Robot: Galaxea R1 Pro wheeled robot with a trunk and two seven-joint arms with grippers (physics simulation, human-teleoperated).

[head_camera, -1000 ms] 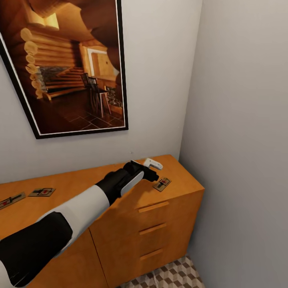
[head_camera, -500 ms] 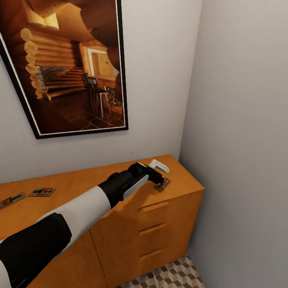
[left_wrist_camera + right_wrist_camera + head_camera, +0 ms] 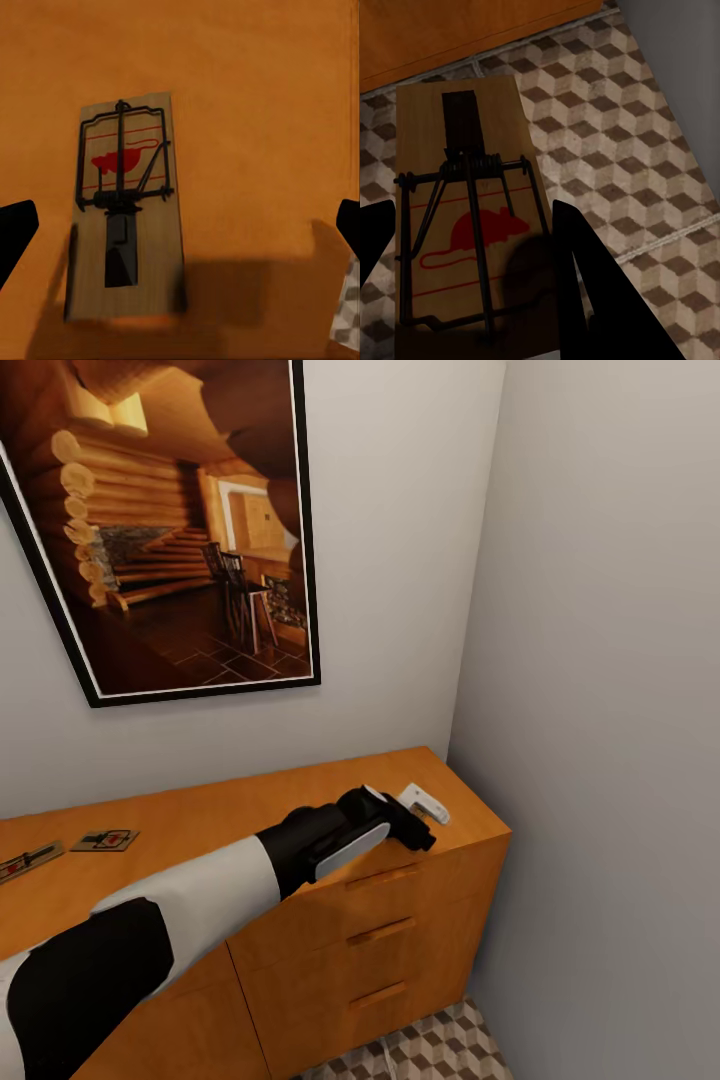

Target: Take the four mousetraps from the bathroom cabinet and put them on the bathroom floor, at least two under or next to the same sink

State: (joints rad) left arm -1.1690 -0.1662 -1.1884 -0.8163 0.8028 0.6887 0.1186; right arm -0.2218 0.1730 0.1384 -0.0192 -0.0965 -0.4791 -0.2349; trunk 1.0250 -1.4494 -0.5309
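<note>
Grey walls corner the orange-brown cabinet (image 3: pixel 330 920), where you have the left gripper (image 3: pixel 432 822) down at the top's right end. Its fingers (image 3: pixel 15 229) stand spread on both sides of a mousetrap (image 3: pixel 124 214) that lies flat on the wood, not yet pinched. Your right gripper (image 3: pixel 472 285) is clenched on a second mousetrap (image 3: pixel 472 217), hanging above the bathroom floor (image 3: pixel 645 135). Two more traps (image 3: pixel 103 840) lie at the cabinet top's left end. By my reading, none sits on the tiles yet, so all four placements remain.
</note>
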